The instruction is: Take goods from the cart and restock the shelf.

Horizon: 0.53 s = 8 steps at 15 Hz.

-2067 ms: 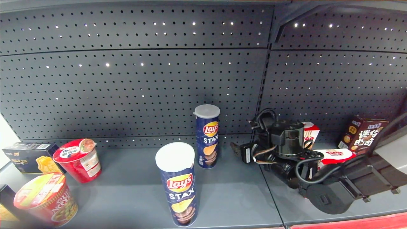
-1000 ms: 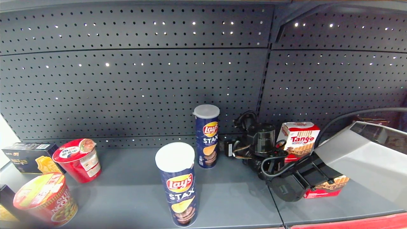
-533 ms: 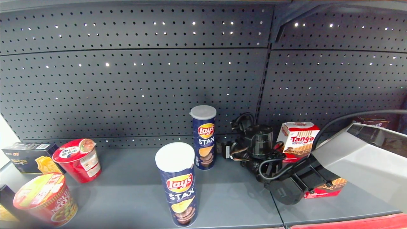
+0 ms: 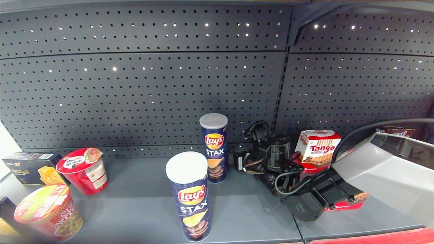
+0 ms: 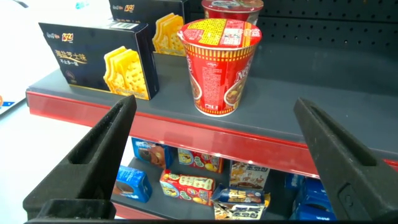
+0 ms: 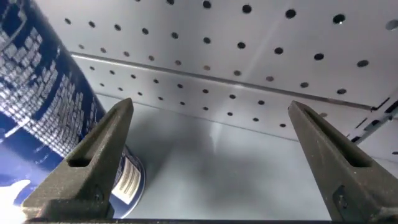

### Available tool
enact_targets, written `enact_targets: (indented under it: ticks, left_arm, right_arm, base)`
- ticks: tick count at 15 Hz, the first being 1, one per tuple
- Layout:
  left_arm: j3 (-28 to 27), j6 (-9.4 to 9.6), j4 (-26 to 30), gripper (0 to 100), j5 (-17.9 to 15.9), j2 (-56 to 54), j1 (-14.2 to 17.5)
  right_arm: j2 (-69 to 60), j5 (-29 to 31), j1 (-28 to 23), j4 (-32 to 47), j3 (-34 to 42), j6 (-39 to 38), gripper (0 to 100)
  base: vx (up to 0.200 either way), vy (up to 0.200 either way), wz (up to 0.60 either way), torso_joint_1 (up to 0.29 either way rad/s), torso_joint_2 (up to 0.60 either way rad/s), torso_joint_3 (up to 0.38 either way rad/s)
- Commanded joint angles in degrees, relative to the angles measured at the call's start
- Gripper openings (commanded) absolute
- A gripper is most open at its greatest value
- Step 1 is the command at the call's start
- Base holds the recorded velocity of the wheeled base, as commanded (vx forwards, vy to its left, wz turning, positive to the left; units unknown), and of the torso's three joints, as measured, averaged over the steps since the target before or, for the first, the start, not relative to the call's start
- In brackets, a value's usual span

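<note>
Far chip can (image 4: 213, 149) has slid left and nearer on shelf (image 4: 135, 203), open right pincer (image 6: 210, 109) beside it, probably aligning stock; left pincer (image 5: 212, 106) open.

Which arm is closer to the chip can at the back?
Right. The right gripper sits close beside that can; the left gripper hangs before the shelf, facing a noodle cup.

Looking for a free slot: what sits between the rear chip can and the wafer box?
The right hand occupies that stretch, close beside the rear chip can; the head view shows it.
</note>
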<state>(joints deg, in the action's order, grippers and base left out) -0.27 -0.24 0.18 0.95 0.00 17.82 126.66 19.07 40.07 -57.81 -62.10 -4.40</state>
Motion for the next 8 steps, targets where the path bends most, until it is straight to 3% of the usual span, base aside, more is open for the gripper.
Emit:
enact_targets:
  ticks: [1,8]
  left_arm:
    - [0.0,-0.02,-0.01,100,0.02,0.0,0.02]
    - [0.0,-0.02,-0.01,100,0.02,0.0,0.02]
  right_arm:
    - [-0.19,0.01,0.45,-0.11,0.31,0.01,100]
    - [-0.19,-0.08,1.15,-0.9,1.19,0.45,100]
  base:
    - [0.0,0.0,0.0,0.0,0.0,0.0]
    - [0.0,0.0,0.0,0.0,0.0,0.0]
